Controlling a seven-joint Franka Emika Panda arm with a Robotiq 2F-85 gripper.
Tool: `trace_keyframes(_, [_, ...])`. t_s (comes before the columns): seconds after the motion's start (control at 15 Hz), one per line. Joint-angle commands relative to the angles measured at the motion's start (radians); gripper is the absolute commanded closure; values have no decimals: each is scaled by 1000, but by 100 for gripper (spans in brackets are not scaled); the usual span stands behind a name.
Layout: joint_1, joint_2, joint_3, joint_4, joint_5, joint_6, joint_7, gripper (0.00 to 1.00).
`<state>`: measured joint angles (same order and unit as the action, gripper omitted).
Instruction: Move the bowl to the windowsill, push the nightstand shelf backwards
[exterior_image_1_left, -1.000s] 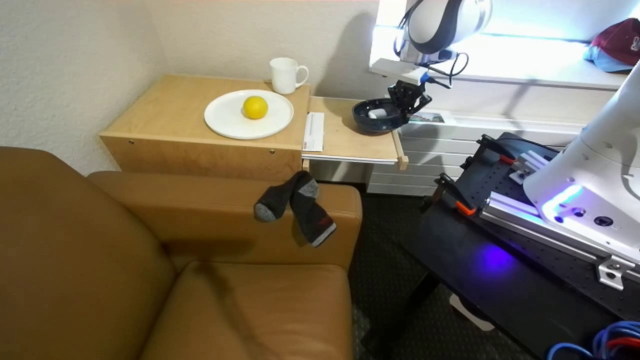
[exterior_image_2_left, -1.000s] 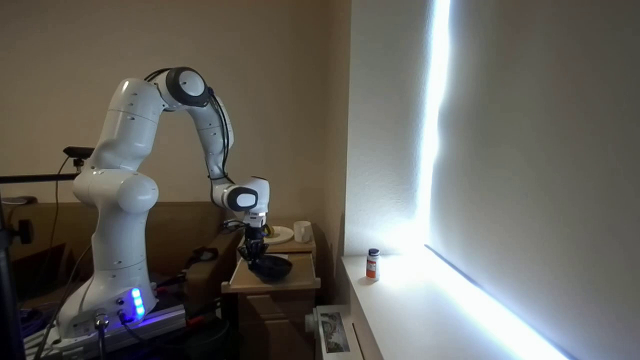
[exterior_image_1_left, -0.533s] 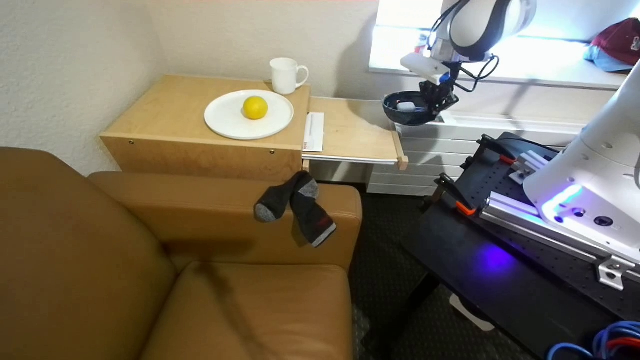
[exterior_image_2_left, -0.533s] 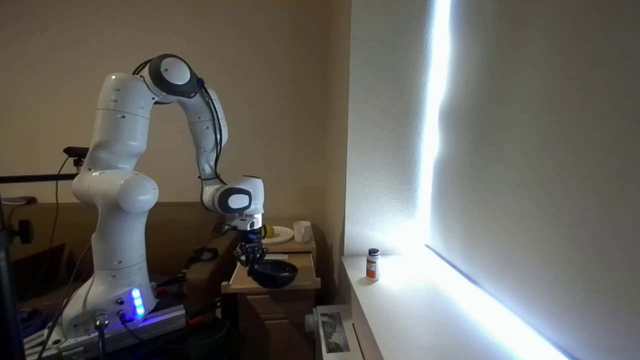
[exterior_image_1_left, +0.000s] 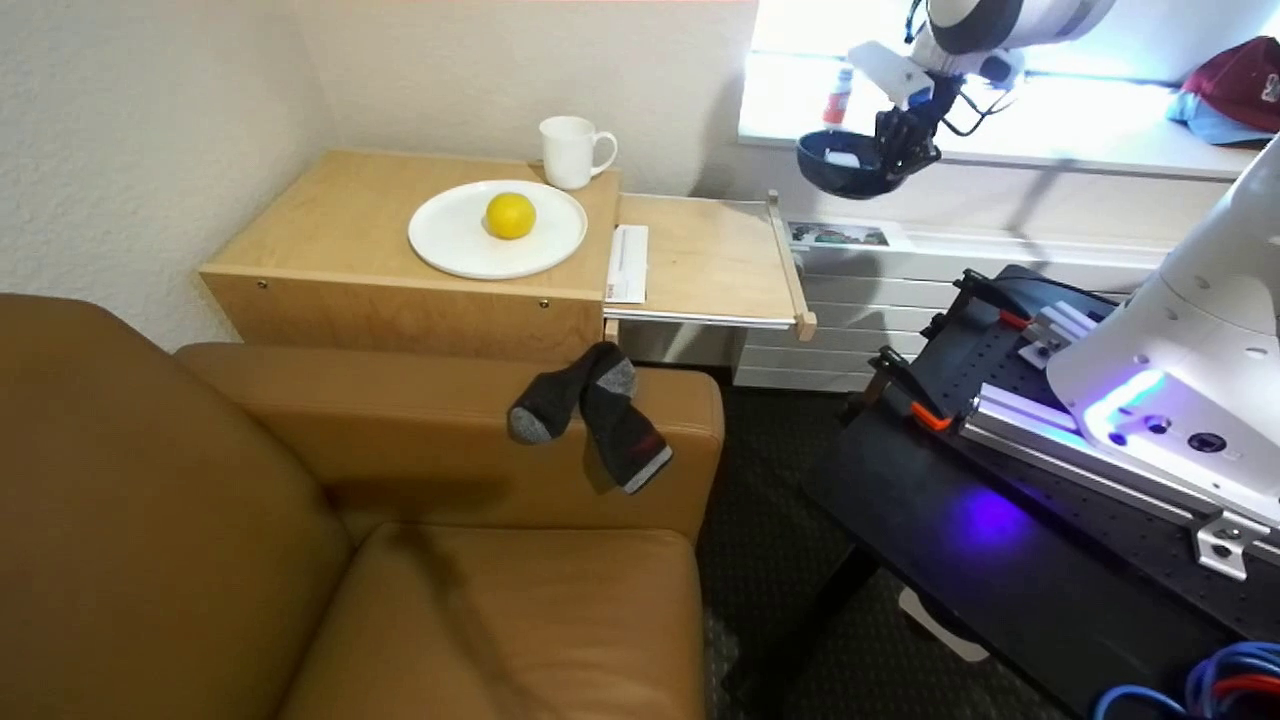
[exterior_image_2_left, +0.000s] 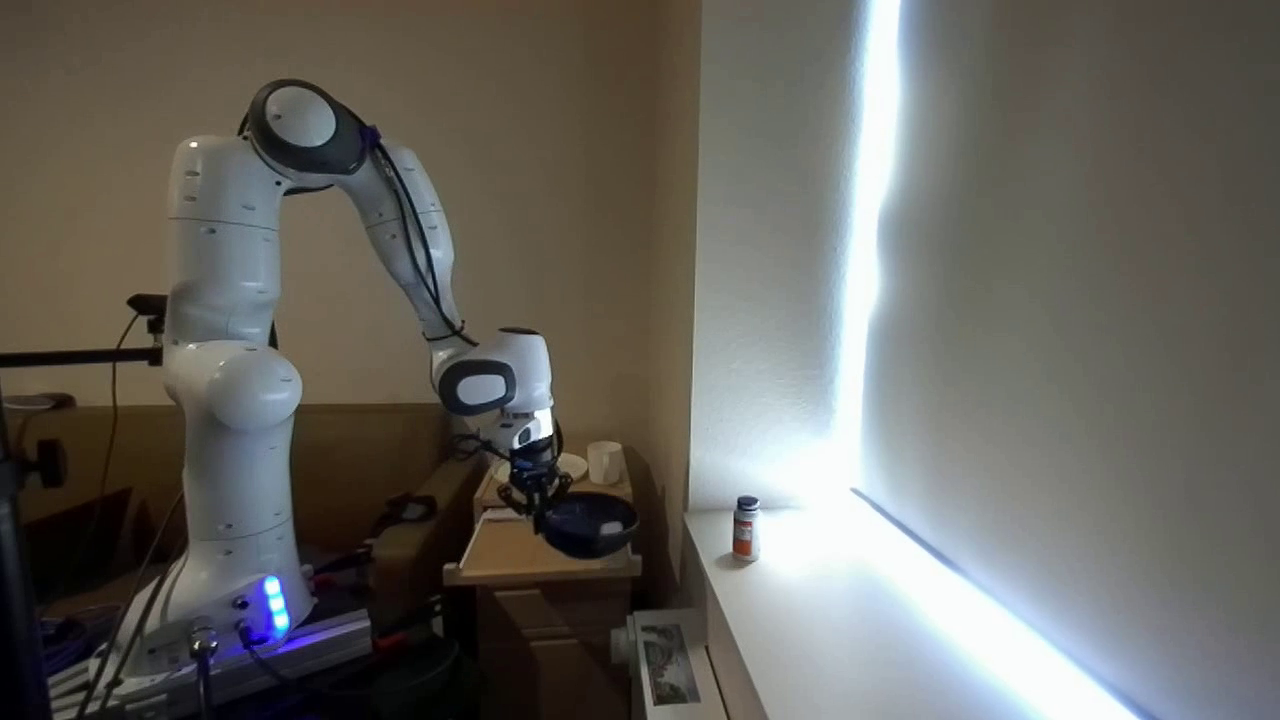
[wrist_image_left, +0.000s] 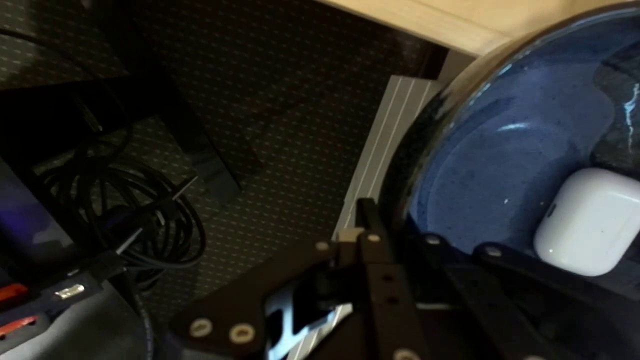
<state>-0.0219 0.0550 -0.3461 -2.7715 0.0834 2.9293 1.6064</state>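
Looking at the bowl (exterior_image_1_left: 845, 182), we are finding it hanging in the air near the outer end of the jutting nightstand shelf (exterior_image_1_left: 720, 265) and apart from the windowsill (exterior_image_2_left: 830, 630). The end effector (wrist_image_left: 400, 225) is pinching its rim, the fingers (wrist_image_left: 385, 295) standing close together with the wall of the bowl between them, one outside and one inside. A small white case (wrist_image_left: 590, 220) is lying in the bowl.

In the wrist view the right edge is cutting off part of the bowl and of the case, and the dark fingers are blending into the bowl's wall, so we are finding the exact contact hard to read. Glare is washing out much of the windowsill, where a bottle (exterior_image_2_left: 746, 535) is standing; in an exterior view a maroon-and-blue cap (exterior_image_1_left: 1230, 95) there is running past the frame.

On the surface (exterior_image_1_left: 350, 195) next to the nightstand shelf, a mug (exterior_image_1_left: 567, 155) is standing just beside a plate (exterior_image_1_left: 455, 250) bearing a yellow fruit (exterior_image_1_left: 511, 215); in an exterior view the end effector is hiding part of that plate.
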Motion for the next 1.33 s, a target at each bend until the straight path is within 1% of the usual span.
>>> trace_keyframes(0.0, [-14,-24,10,4,28,-1,-63,98])
trace_keyframes(0.07, [-19,-40,14,7,33,-6,-78,92])
trace_keyframes(0.27, [-15,-17,14,0,32,-9,-68,92])
trace_keyframes(0.33, [-15,-7,14,0,32,-9,-67,98])
trace_keyframes(0.4, [-11,49,-9,24,-25,13,11,98])
trace_keyframes(0.47, [-19,88,-26,44,-19,22,57,98])
trace_keyframes(0.6, [-40,131,-64,62,1,12,111,98])
trace_keyframes(0.8, [-107,195,-108,94,58,-2,121,98])
trace_keyframes(1.0, [-151,239,-163,138,113,-4,143,98])
trace_keyframes(1.13, [-161,245,-205,175,125,-10,182,98])
trace_keyframes(1.27, [-151,242,-254,219,126,-21,244,98])
